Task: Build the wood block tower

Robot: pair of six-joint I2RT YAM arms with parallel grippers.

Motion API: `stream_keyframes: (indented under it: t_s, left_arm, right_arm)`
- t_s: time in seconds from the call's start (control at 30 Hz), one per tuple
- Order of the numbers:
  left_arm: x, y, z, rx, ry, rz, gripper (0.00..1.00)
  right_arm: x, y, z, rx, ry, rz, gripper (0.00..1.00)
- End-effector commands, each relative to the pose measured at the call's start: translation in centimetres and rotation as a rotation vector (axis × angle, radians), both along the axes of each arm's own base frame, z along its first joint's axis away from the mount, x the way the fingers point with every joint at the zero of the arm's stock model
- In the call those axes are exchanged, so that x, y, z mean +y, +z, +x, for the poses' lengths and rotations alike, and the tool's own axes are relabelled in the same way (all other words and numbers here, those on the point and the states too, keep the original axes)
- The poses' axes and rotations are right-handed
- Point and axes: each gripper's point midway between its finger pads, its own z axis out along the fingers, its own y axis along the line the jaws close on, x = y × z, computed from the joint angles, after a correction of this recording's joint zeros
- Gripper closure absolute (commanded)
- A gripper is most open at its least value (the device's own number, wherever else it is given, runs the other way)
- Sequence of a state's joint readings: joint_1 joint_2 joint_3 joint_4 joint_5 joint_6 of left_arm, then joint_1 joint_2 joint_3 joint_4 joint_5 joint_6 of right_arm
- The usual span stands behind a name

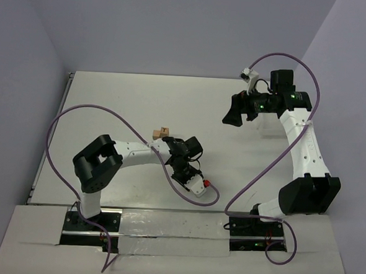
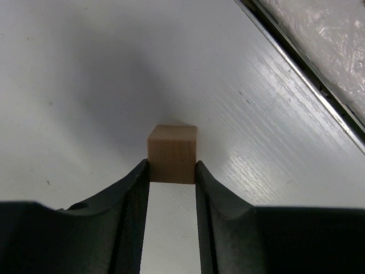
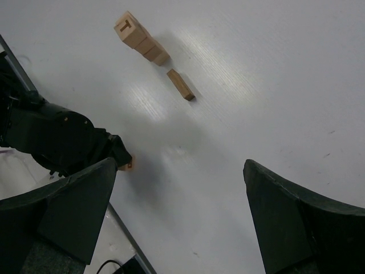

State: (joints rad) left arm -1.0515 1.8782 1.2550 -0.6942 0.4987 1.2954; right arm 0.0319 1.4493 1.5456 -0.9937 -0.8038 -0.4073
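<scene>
Left tool [image 2: 172,171] pinching a wood block [image 2: 172,152] on the table [image 2: 85,85], right tool [image 3: 179,171] spread wide

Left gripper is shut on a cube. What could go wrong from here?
1. The left gripper holds the small light-brown wooden cube only at the very end of its jaws, so the cube may slip or twist on the lift.
2. The narrow tower of tan wooden blocks looks slightly staggered, and a hard placement may topple it.
3. A loose flat wooden cuboid lies close beside the tower, where the approach may knock it.
</scene>
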Motion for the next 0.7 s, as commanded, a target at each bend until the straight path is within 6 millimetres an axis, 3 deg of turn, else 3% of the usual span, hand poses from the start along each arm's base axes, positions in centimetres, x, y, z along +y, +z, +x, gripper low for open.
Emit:
stream_keyframes:
  t_s: [0.0, 0.13, 0.27, 0.33, 0.37, 0.47, 0.5, 0.6, 0.67]
  left_arm:
    - [0.8, 1.3, -0.1, -0.024, 0.051, -0.009, 0.82]
    - [2.2, 4.0, 0.3, -0.005, 0.149, -0.021, 0.91]
    - [5.6, 10.3, 0.7, 0.079, 0.301, -0.070, 0.92]
    - [8.0, 13.0, 1.9, 0.063, 0.390, -0.111, 0.92]
    - [9.1, 13.0, 2.5, 0.069, 0.427, -0.097, 0.92]
    - [14.7, 15.5, 4.7, 0.016, 0.578, -0.100, 0.93]
    - [14.7, 16.1, 4.9, -0.002, 0.569, -0.115, 0.94]
    - [19.8, 17.3, 8.6, -0.053, 0.735, -0.122, 0.95]
    - [21.2, 17.5, 10.2, -0.059, 0.777, -0.127, 0.94]
  right_arm:
    - [0.2, 1.4, 0.1, -0.027, 0.018, 0.022, 0.00]
    - [0.3, 1.6, -0.1, -0.024, 0.027, 0.031, 0.00]
    - [0.5, 1.5, -0.2, -0.017, 0.033, 0.038, 0.00]
    - [0.6, 1.5, -0.2, -0.012, 0.040, 0.043, 0.00]
    - [0.7, 1.5, -0.2, -0.009, 0.043, 0.046, 0.00]
    - [0.9, 1.3, 0.0, 0.003, 0.051, 0.044, 0.00]
    - [0.9, 1.1, 0.0, 0.008, 0.053, 0.040, 0.00]
    - [1.3, 0.9, 0.2, 0.014, 0.062, 0.025, 0.00]
    - [1.5, 0.7, 0.3, 0.026, 0.066, 0.019, 0.00]
